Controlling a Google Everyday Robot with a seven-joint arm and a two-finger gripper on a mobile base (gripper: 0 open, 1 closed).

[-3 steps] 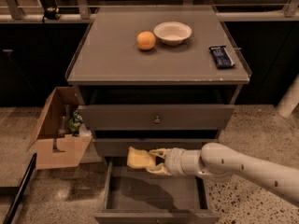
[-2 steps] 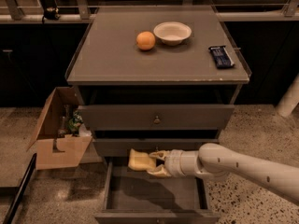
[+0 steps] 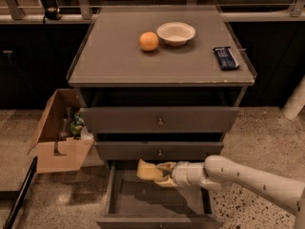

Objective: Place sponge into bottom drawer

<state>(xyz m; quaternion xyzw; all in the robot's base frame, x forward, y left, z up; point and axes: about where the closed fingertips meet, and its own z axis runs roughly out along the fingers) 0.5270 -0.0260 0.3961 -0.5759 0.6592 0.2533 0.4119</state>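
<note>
Just beneath the pincer (image 3: 164, 174), the bottom drawer (image 3: 138, 203) stands pulled open. The pincer is clenched on the sponge (image 3: 147, 170), which juts beyond its tips, long axis roughly level, above the drawer's floor, so the drop is probably straight down.

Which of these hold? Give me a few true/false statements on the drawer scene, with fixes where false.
1. The bottom drawer is open. True.
2. The sponge lies on the drawer floor. False: the end effector holds it just above the open bottom drawer.
3. The orange sits inside the bowl. False: it rests on the cabinet top beside the bowl.
4. The end effector is low, in front of the cabinet, over the bottom drawer. True.
5. A cardboard box stands on the floor beside the cabinet. True.
</note>
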